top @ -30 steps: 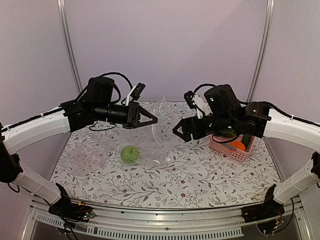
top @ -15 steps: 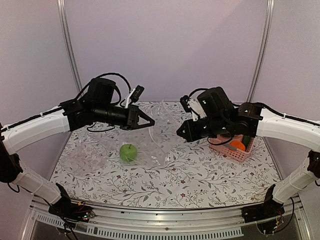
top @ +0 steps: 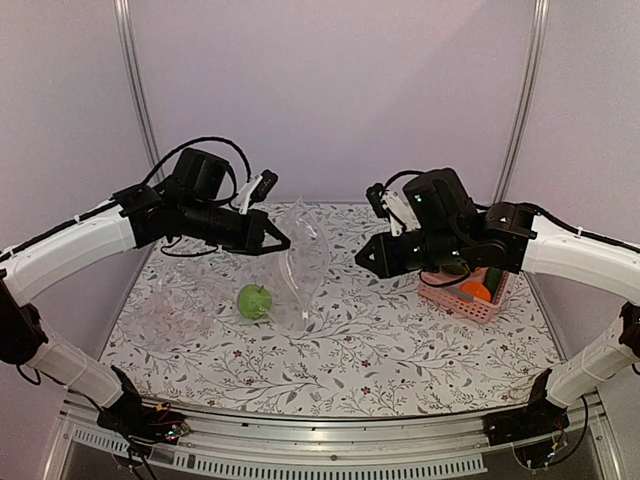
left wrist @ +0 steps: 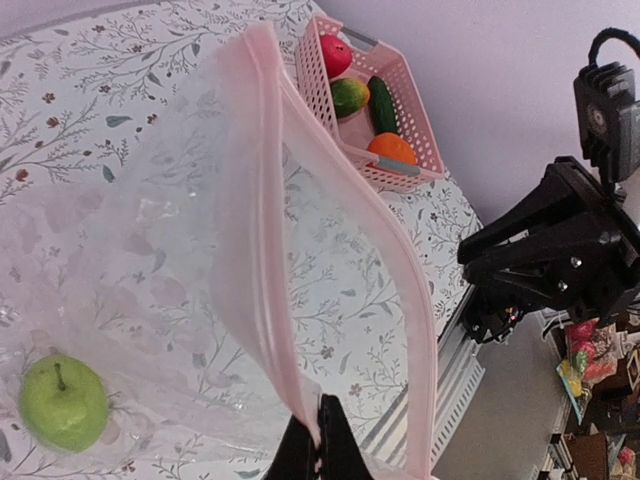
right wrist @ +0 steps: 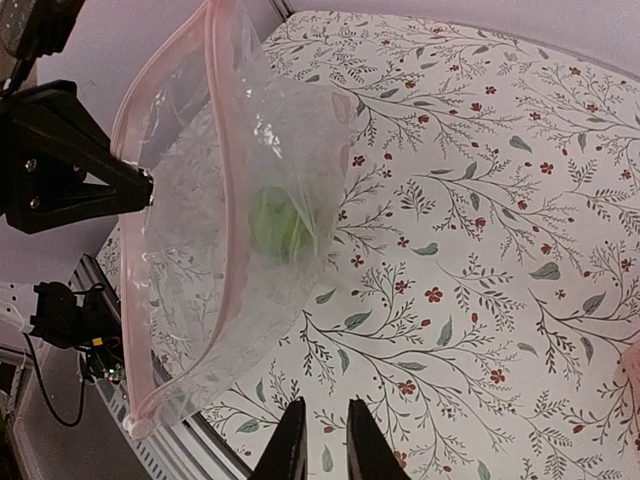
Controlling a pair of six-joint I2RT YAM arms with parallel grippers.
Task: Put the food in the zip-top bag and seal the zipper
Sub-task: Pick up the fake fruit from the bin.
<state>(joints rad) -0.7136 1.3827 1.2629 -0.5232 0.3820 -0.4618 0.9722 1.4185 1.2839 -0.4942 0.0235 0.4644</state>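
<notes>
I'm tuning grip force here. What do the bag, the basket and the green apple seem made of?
Zip-top bag: thin clear plastic film, glossy and crinkled, with a pink seal strip. Basket: rigid pink plastic, slatted walls. Green apple: smooth, slightly shiny, probably moulded plastic; hard or soft is unclear.

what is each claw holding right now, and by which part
The left claw pinches the see-through plastic zip-top bag by its pink seal strip, at the open mouth. The right claw holds nothing.
</notes>
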